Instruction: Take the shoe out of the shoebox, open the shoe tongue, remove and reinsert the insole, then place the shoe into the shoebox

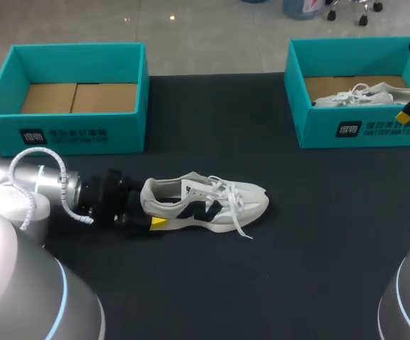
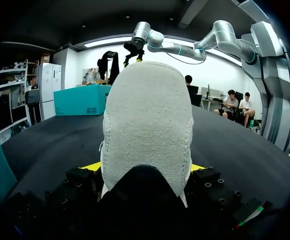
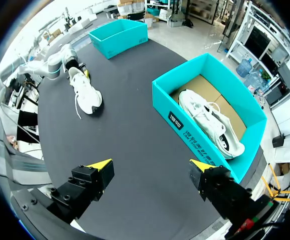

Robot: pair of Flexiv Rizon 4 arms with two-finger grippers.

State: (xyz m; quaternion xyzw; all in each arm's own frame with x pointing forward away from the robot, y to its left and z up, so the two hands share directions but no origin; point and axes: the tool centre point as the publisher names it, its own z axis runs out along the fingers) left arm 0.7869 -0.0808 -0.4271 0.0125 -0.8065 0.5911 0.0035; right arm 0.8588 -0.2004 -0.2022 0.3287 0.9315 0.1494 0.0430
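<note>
A white sneaker (image 1: 212, 202) with a dark side logo lies on its sole in the middle of the black table, toe toward the right. My left gripper (image 1: 151, 209) is at its heel, shut on the heel from both sides. In the left wrist view the heel (image 2: 147, 125) fills the space between the yellow fingertips (image 2: 92, 166). My right gripper (image 1: 408, 112) hangs open and empty, high over the right teal shoebox (image 1: 360, 131). A second white shoe (image 1: 364, 95) lies in that box, seen from above as the shoe (image 3: 210, 122) in the right wrist view.
A second teal shoebox (image 1: 70, 134) stands at the back left, showing only its cardboard bottom. The sneaker's laces (image 1: 241, 225) trail loose onto the table mat toward the front.
</note>
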